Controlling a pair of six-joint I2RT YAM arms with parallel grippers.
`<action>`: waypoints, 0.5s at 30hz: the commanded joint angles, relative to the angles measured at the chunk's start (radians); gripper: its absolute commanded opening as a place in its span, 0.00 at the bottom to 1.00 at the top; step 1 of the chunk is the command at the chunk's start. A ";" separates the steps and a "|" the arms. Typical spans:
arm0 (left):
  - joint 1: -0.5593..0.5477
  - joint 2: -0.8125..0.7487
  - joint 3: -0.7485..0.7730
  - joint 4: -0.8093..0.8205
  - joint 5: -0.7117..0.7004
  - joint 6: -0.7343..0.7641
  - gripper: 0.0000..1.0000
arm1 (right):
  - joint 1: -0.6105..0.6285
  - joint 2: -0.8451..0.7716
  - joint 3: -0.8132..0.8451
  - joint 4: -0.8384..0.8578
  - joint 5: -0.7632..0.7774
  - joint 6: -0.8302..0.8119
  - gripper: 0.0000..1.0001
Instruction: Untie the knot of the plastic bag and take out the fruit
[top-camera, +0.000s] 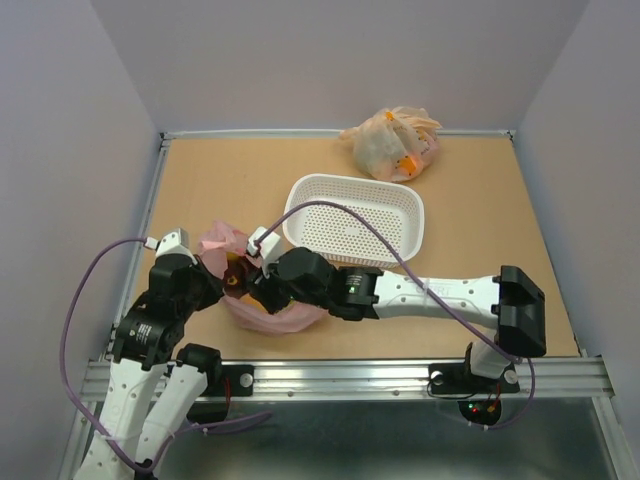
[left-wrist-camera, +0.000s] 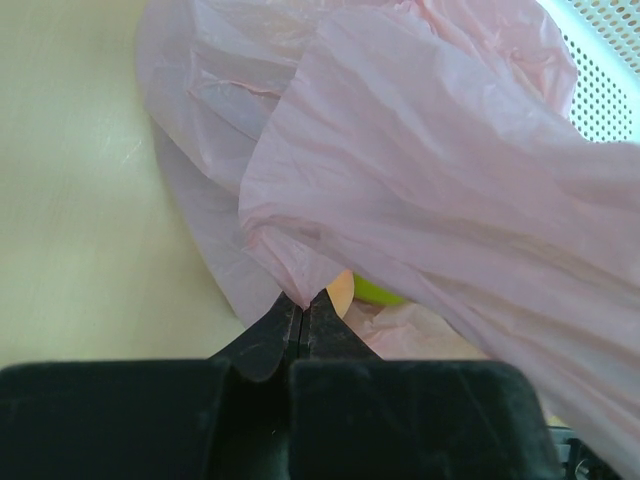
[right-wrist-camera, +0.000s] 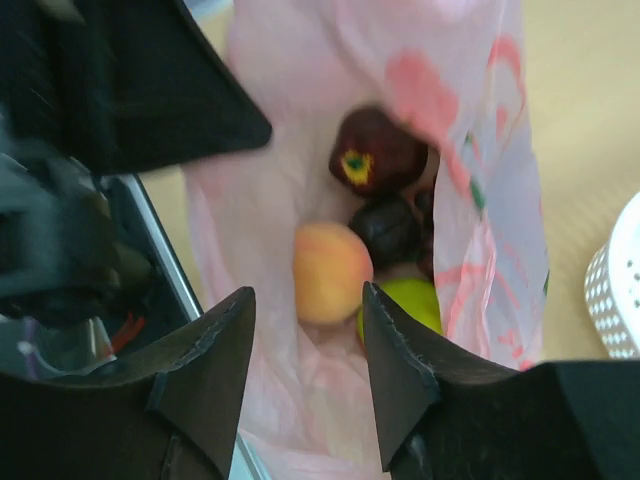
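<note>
Pink, thin and crinkled, the plastic bag (top-camera: 287, 318) sits on the bench (top-camera: 480, 200) close to its near edge, between the two arms and just in front of the white basket (top-camera: 408, 200). Its mouth stands open.

The left hand (left-wrist-camera: 300, 300) is at the bag's left side with its fingers pressed together, and a fold of the pink film is pinched at their tips. From there the plastic stretches up and away in a wide sheet. Under that sheet the left wrist view shows a sliver of the peach (left-wrist-camera: 341, 292) and of the green fruit (left-wrist-camera: 378, 291).

The right hand (right-wrist-camera: 307, 292) reaches into the open mouth from the right with its fingers apart. The peach (right-wrist-camera: 330, 270) lies in the gap between them, lower in the bag; I cannot tell whether either finger touches it. The rest of the fruit lies in the bag beside the peach: a dark red fruit (right-wrist-camera: 378, 152) with a yellow spot, a dark plum (right-wrist-camera: 390, 230) and the green fruit (right-wrist-camera: 415, 300) against the right wall.

An orange-beige bag (top-camera: 392, 142) lies at the far edge of the bench, well apart.
</note>
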 joint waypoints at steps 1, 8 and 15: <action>0.002 -0.007 -0.014 0.006 0.001 -0.018 0.00 | -0.009 0.020 -0.117 0.004 -0.048 -0.003 0.52; 0.002 -0.005 -0.018 -0.020 -0.022 -0.023 0.00 | 0.030 0.020 -0.289 -0.025 -0.194 -0.003 0.61; 0.002 -0.004 -0.048 0.031 0.019 -0.035 0.00 | 0.043 -0.029 -0.246 -0.042 0.002 -0.017 0.66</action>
